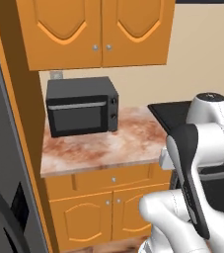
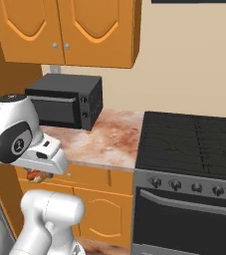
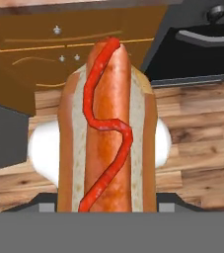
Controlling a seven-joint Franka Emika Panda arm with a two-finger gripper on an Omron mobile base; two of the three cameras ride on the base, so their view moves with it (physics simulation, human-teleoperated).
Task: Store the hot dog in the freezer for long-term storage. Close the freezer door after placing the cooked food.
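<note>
Hot dog: nearest item, pinched lengthwise in the pincer, carried below the counter front edge, probably for transfer to the freezer. Fingertips hidden behind the bun. Freezer door: grey slab cut off at frame edge; open or shut unclear. Microwave: back left corner of counter. Stove: abuts counter's right edge.

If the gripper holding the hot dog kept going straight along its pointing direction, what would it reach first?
Probably the wooden plank floor, which lies behind the ketchup-striped hot dog in its tan bun held by the gripper; depth is unclear.
</note>
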